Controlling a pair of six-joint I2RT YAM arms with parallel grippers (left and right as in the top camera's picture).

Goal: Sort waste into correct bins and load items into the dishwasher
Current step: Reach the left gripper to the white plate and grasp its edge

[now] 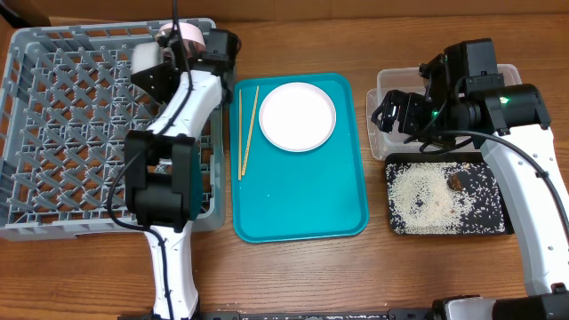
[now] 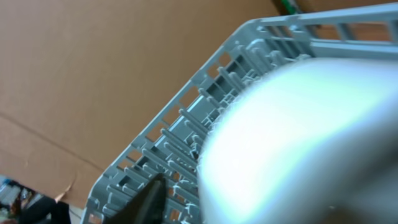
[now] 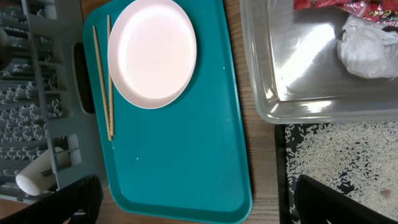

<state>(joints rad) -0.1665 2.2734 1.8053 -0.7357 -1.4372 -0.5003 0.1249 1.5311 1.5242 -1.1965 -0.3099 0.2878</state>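
Left gripper (image 1: pixel 187 40): judged opening, letting go of a pale bluish-white round bowl (image 2: pixel 298 137), which filled the wrist view as a blur with one dark finger (image 2: pixel 149 199) beside it; the contact itself was not shown. Directly below it stood the large square grey plastic dish rack (image 1: pixel 62 116), the load at the rack's far corner. Right gripper (image 1: pixel 389 111): jaws wide and empty, poised above the clear rectangular plastic tub (image 3: pixel 261 93); beneath and just ahead of it lay the crinkled red snack wrapper (image 3: pixel 348 6) and the crumpled white tissue (image 3: pixel 367 46), both inside the tub. In front of the tub, the flat black rectangular tray (image 1: pixel 498 227) carried the whitish rice-like grains (image 1: pixel 427 196). To its left, the teal serving tray (image 1: pixel 302 196) held the round white-to-pink plate (image 1: pixel 298 116) and the pair of thin wooden chopsticks (image 1: pixel 246 129). A small white cup (image 3: pixel 34 177) lay in the rack. Step in hand, as judged: racking the bowl. Handling note: lower it between the prongs, tilted so its rim leans on them, and release only once seated.
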